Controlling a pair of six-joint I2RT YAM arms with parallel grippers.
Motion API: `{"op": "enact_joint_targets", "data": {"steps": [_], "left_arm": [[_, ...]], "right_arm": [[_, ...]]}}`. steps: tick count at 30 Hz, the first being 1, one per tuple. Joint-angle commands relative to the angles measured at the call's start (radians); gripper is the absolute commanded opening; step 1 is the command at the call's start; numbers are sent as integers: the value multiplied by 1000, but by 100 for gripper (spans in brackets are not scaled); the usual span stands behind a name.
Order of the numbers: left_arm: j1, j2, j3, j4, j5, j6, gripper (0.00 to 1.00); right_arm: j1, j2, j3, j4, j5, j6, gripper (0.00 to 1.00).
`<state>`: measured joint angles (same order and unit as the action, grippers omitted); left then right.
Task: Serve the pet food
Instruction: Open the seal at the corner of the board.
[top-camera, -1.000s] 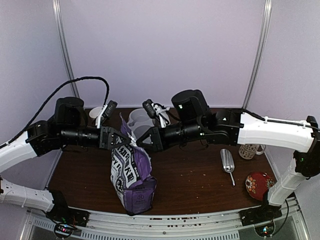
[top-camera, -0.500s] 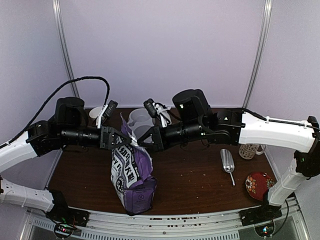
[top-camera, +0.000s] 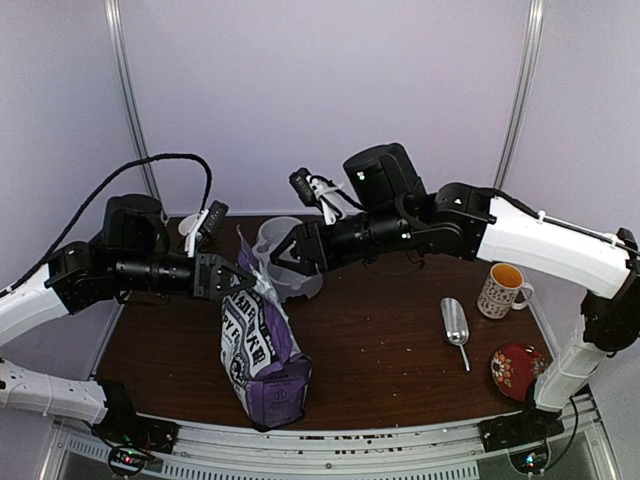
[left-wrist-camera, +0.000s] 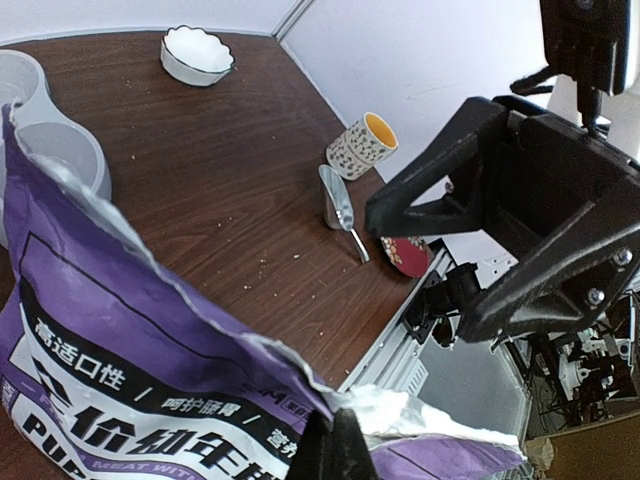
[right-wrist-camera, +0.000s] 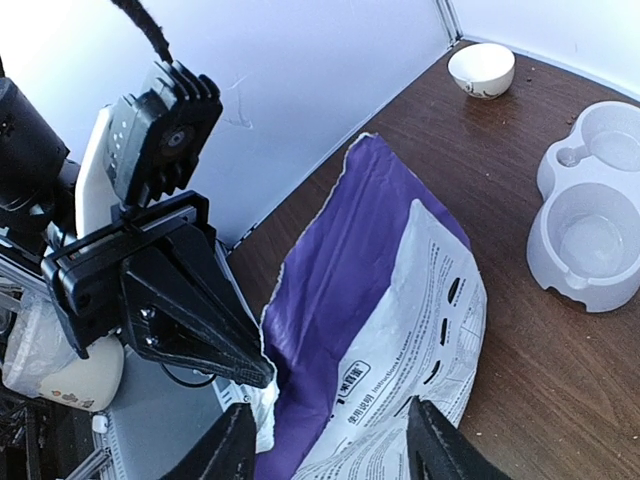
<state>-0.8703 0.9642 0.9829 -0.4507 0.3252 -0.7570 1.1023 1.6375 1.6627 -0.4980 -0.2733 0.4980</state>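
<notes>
Two claws are meeting at the top of the purple bag (top-camera: 262, 345), which is standing on the dark tabletop (top-camera: 385, 350) with its top leaning a little to the left; white letters and a black band are showing on its front.

The left claw (top-camera: 240, 282) is pinching the torn upper edge of the bag from the left, its fingers pressed together on the silver lining; the right claw (top-camera: 280, 260) is hanging just beside the bag's top, on the right side and a little behind it, with its jaws standing wide and nothing between them; the two claws are pointing at each other, near but apart.

The pet food itself is not showing in any view; only its bag is; some small brown specks (left-wrist-camera: 265, 263) are lying on the tabletop to the right of the bag, but I cannot tell if they are pellets.

Behind the bag a grey double bowl (right-wrist-camera: 556, 262) is resting on the tabletop, partly under the right claw; a small white bowl (left-wrist-camera: 196, 66) is sitting further behind, toward the back left corner; well to the right of the bag a metal scoop (top-camera: 455, 322) is lying, and beyond the scoop a patterned mug (top-camera: 500, 290) and a red dish (top-camera: 518, 368) are standing, both far from the bag.
</notes>
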Motion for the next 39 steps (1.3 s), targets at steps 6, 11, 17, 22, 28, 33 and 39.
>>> {"op": "enact_joint_targets", "data": {"steps": [6, 11, 17, 22, 28, 33, 39], "left_arm": [[3, -2, 21, -3, -15, 22, 0], [2, -2, 20, -3, -15, 24, 0], [2, -4, 20, -2, -17, 25, 0], [2, -5, 19, -1, -19, 23, 0], [2, -12, 17, -2, -20, 20, 0], [3, -33, -2, -3, -36, 14, 0], [2, -25, 5, -16, -42, 16, 0]], "right_arm": [[34, 109, 132, -121, -39, -59, 56], [42, 122, 131, -123, -46, -59, 50], [56, 139, 142, -136, -50, -62, 42], [68, 157, 171, -139, -59, -62, 42], [83, 199, 229, -177, -49, -73, 33], [94, 201, 223, -186, -28, -77, 11], [99, 181, 229, -232, 79, -110, 0]]}}
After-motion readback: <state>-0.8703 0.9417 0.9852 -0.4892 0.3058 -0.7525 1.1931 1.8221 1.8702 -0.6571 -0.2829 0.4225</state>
